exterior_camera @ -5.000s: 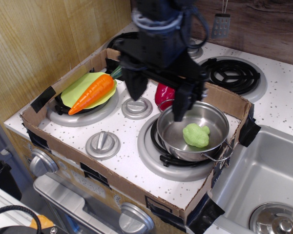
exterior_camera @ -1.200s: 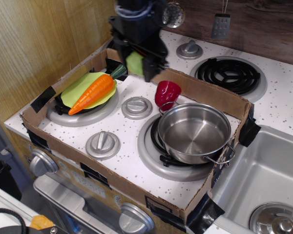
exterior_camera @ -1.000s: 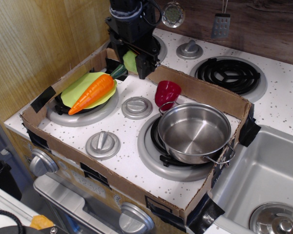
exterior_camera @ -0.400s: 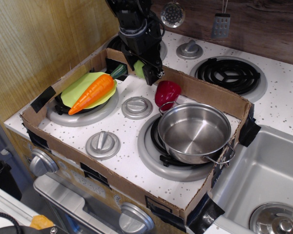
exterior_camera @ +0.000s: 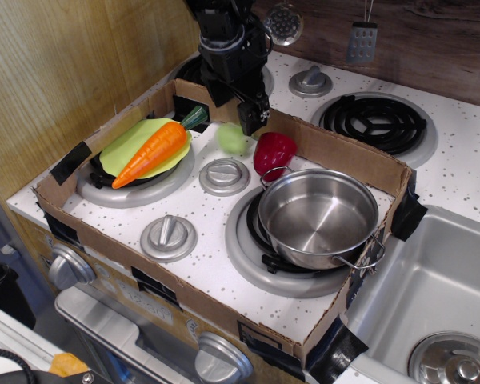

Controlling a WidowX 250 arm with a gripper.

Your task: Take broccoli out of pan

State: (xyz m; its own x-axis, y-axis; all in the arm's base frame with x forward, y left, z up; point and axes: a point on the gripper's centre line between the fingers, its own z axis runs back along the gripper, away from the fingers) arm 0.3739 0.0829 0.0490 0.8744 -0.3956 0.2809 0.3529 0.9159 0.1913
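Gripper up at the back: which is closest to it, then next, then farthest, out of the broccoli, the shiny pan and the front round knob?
1. broccoli, just below the gripper
2. pan, front right
3. front knob, farthest, near the front edge

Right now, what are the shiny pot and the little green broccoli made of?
The pan looks like polished stainless steel: mirror-bright walls that show reflections, with thin wire handles. The broccoli looks like matte light-green plastic, smooth and evenly coloured like a toy, though it is a little blurry here.

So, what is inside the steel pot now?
The pot shows only its bare shiny bottom. The broccoli lies outside, on the stovetop beside the red pepper, below the gripper.
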